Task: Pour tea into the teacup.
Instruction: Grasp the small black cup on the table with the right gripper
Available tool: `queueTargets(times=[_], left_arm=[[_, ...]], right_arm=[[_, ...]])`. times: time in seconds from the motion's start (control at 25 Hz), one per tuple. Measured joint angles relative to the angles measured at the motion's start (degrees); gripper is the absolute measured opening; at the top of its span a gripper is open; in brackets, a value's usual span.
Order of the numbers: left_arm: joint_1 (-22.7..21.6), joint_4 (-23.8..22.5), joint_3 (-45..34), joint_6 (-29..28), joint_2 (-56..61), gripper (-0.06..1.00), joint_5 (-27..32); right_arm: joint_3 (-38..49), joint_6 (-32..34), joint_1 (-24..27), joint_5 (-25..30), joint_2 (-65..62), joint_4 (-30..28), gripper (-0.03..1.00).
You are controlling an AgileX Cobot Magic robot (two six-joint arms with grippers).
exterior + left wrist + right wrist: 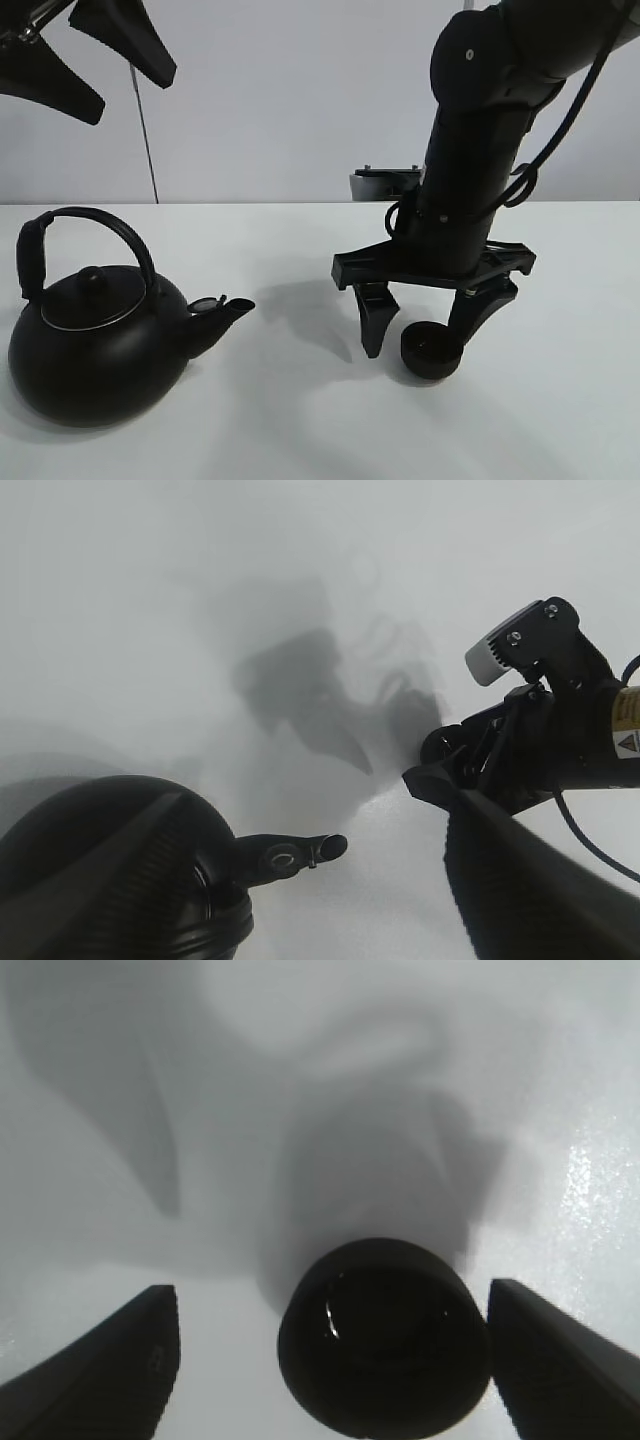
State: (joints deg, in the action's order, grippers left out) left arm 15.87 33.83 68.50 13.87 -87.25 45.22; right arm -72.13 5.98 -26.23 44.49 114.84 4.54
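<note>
The teacup [432, 352] [385, 1335], small, round and matte black, stands upright on the white table [300, 420]. My right gripper [428, 325] [330, 1293] is lowered around it, open. One finger [375, 320] stands on each side with a gap to the cup, which sits nearer the finger on the right of the high view. The big black kettle [95, 345] with its arched handle stands at the left, its spout [295, 852] pointing toward the cup. High above the kettle my left gripper [135, 97] hangs open and empty. No tea is in view.
A grey metal bracket [385, 185] is fixed to the wrist of the right arm [480, 150] [560, 740]. A thin rod [146, 130] runs down the pale wall behind the kettle. Bare table lies between kettle and cup.
</note>
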Motion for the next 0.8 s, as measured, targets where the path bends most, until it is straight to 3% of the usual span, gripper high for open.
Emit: queueTargets(times=[0.32,0.4,0.52,0.8], left_arm=[[0.0,0.0,0.0,0.0,0.0,0.51,0.0],[0.0,0.0,0.0,0.0,0.0,0.51,0.0],[0.0,0.0,0.0,0.0,0.0,0.51,0.0],[0.0,0.0,0.0,0.0,0.0,0.51,0.0]], right_arm=[[0.0,0.2,0.0,0.0,1.9,0.0,0.57],[0.0,0.3,0.0,0.1,1.9,0.4,0.54],[0.0,0.3,0.0,0.7,1.9,0.7,0.41],[0.0,0.4,0.0,1.8,1.0,0.7,0.4]])
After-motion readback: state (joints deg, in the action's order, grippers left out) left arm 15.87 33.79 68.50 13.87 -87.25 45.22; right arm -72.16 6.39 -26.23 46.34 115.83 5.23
